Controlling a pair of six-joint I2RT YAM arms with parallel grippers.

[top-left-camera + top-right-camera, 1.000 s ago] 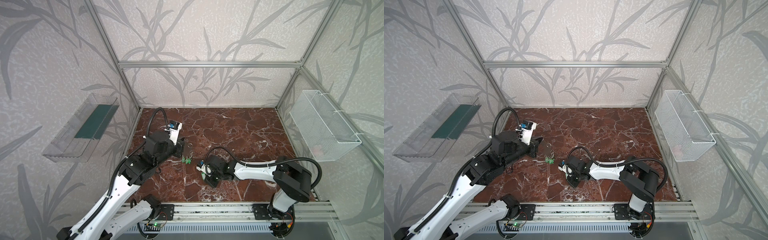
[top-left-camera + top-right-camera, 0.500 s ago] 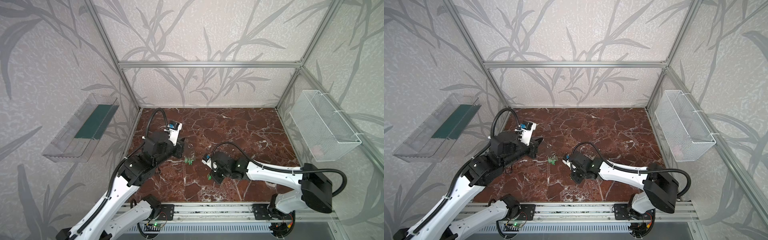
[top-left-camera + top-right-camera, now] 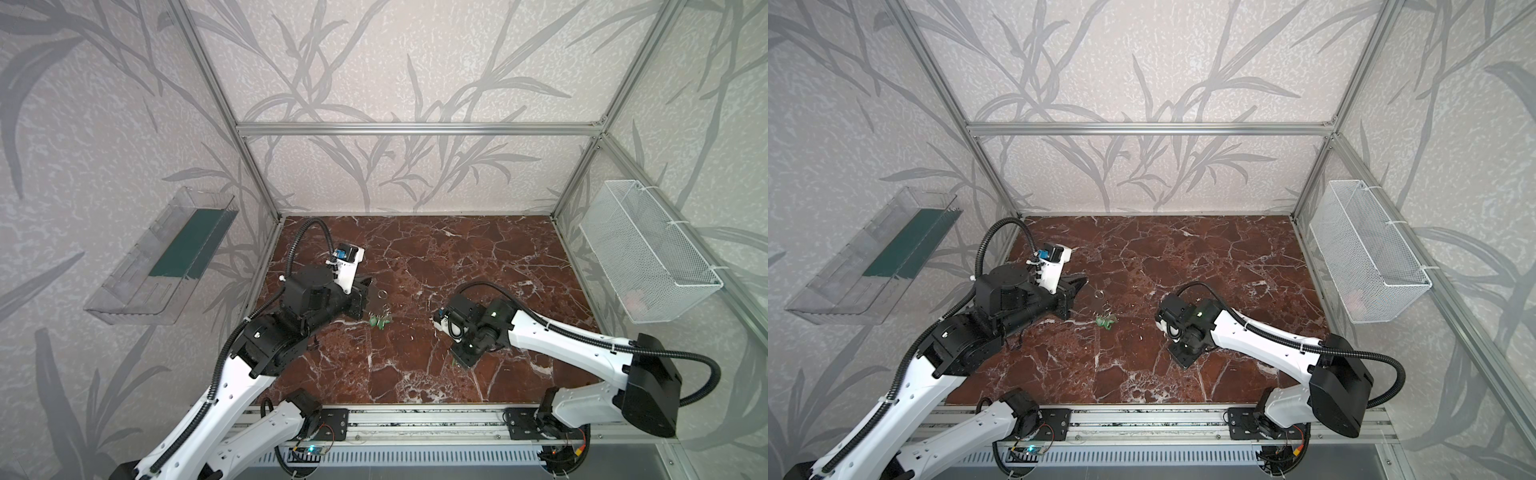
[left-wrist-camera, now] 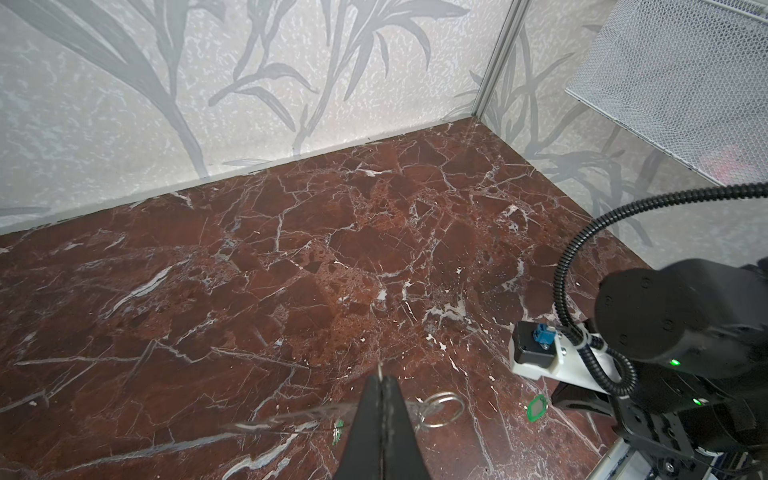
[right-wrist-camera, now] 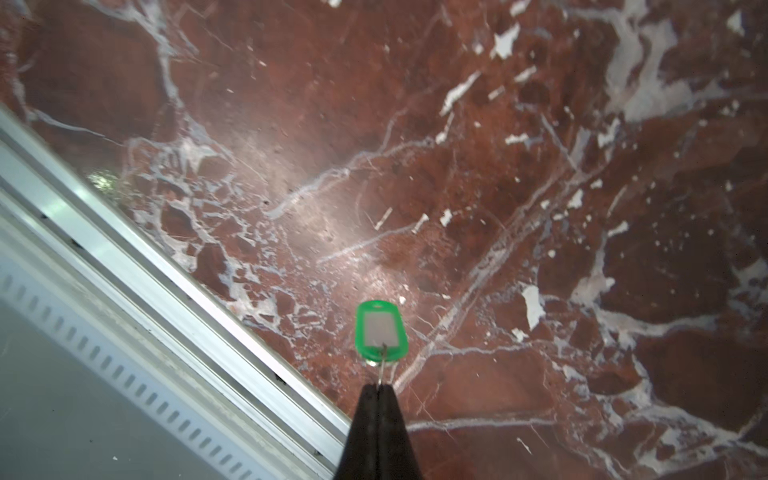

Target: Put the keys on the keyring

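My left gripper (image 4: 381, 376) is shut on the keyring (image 4: 291, 417). The keyring is a thin greyish plate, seen edge-on as a blurred band across the jaws. A sliver of metal pokes out past the tips. A metal split ring (image 4: 440, 409) hangs beside the jaws. In both top views a clump of green-tagged keys (image 3: 380, 321) (image 3: 1104, 322) hangs from the keyring just right of the left gripper (image 3: 368, 291). My right gripper (image 5: 380, 386) is shut on the thin wire loop of one key. Its green tag (image 5: 381, 330) dangles beyond the tips, near the front edge.
A white wire basket (image 3: 648, 253) hangs on the right wall and a clear tray (image 3: 166, 257) on the left wall. The aluminium front rail (image 5: 166, 270) runs close to the right gripper (image 3: 459, 361). A small ring (image 3: 383, 293) of the held keyring hangs by the left gripper.
The right arm has swung right and up, carrying the green-tagged key away from the clump. The left arm has stayed still.
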